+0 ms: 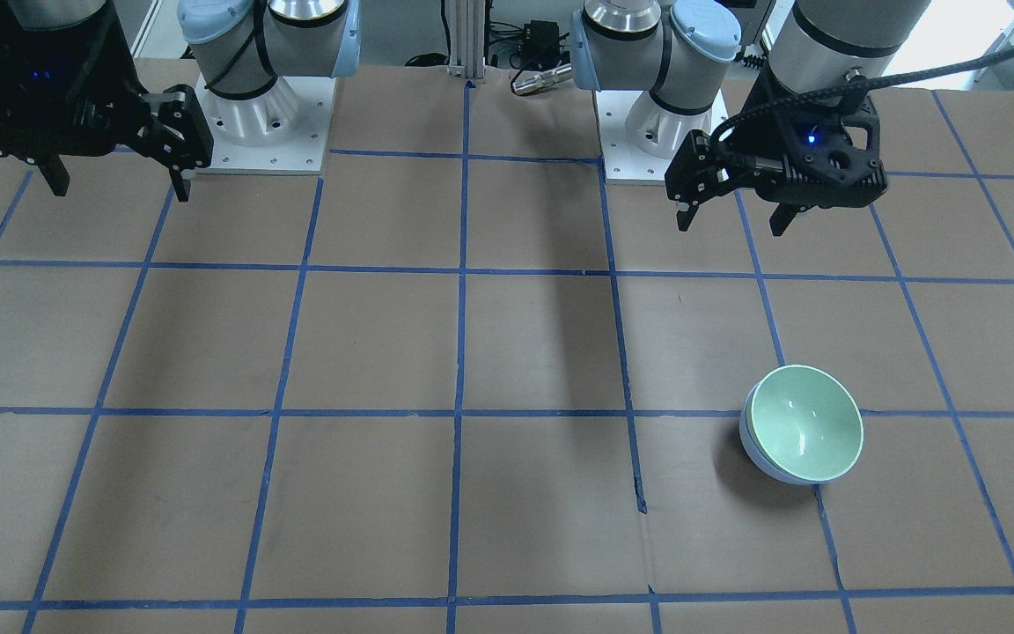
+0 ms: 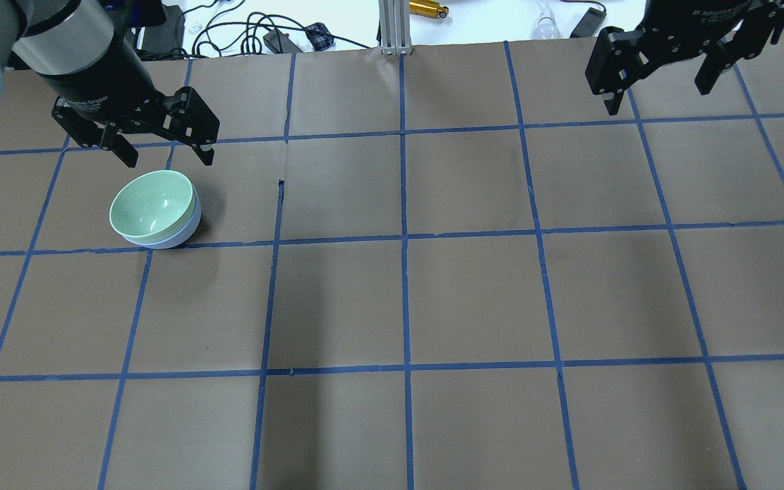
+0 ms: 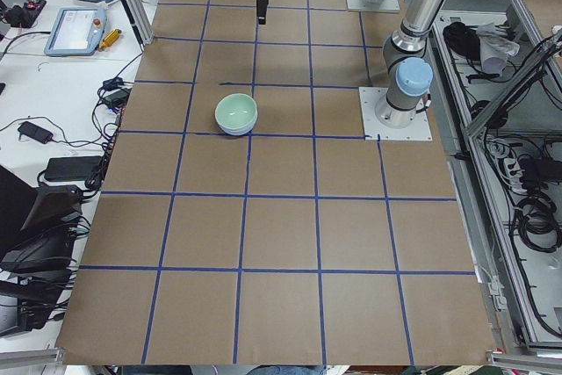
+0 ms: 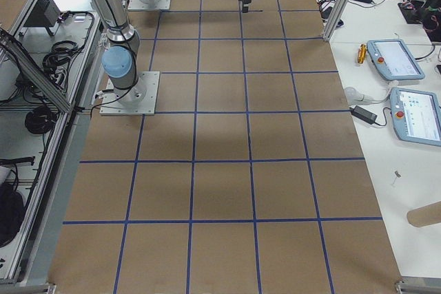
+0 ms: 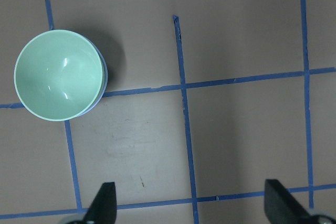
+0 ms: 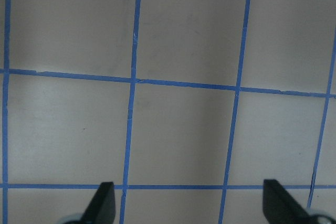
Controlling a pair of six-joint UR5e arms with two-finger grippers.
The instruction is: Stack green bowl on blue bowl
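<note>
The pale mint-green bowl (image 2: 152,206) sits upright, nested inside the periwinkle-blue bowl (image 2: 177,237), of which only the outer wall shows beneath it. The pair stands on the table's left side, but on the right in the front view, green bowl (image 1: 806,424) in blue bowl (image 1: 758,453), and on the left in the left wrist view, green bowl (image 5: 58,74). My left gripper (image 2: 169,160) is open and empty, raised above the table just beyond the bowls and clear of them. My right gripper (image 2: 657,99) is open and empty, high over the far right of the table.
The table is brown paper with a blue tape grid (image 2: 403,238). The two arm bases (image 1: 256,114) (image 1: 661,123) stand at the robot's edge. An aluminium post (image 2: 394,27) and cables (image 2: 256,34) lie at the far edge.
</note>
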